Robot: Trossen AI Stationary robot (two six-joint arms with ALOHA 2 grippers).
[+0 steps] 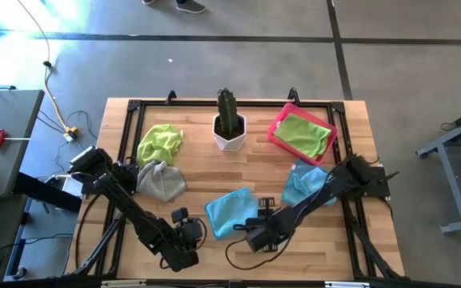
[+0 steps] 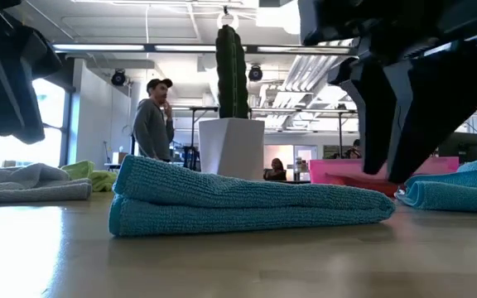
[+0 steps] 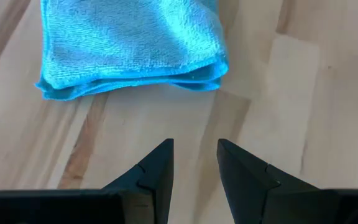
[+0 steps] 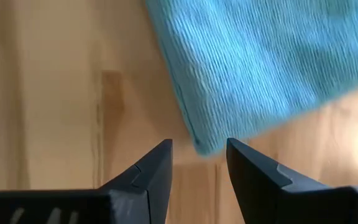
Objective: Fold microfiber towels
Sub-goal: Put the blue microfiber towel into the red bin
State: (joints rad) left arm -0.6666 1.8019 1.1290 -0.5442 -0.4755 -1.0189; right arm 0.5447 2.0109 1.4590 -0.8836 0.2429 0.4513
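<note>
A folded light blue towel (image 1: 232, 211) lies flat on the table's near middle; it also shows in the low view (image 2: 247, 203). My left gripper (image 1: 198, 231) is open and empty just left of it, its fingers (image 3: 194, 155) pointing at the towel's folded edge (image 3: 135, 81). My right gripper (image 1: 246, 230) is open and empty at the towel's near right corner (image 4: 204, 146). A second light blue towel (image 1: 302, 184) lies crumpled under the right arm. A grey towel (image 1: 161, 181) and a lime green towel (image 1: 160, 142) lie crumpled at the left. Another lime green towel (image 1: 302, 132) lies in the pink tray (image 1: 277, 132). No yellow towel shows.
A cactus in a white pot (image 1: 230, 124) stands at the far middle. The pink tray stands at the far right. Bare wood lies along the table's near edge (image 1: 214, 268). A person (image 2: 151, 120) stands in the room beyond the table.
</note>
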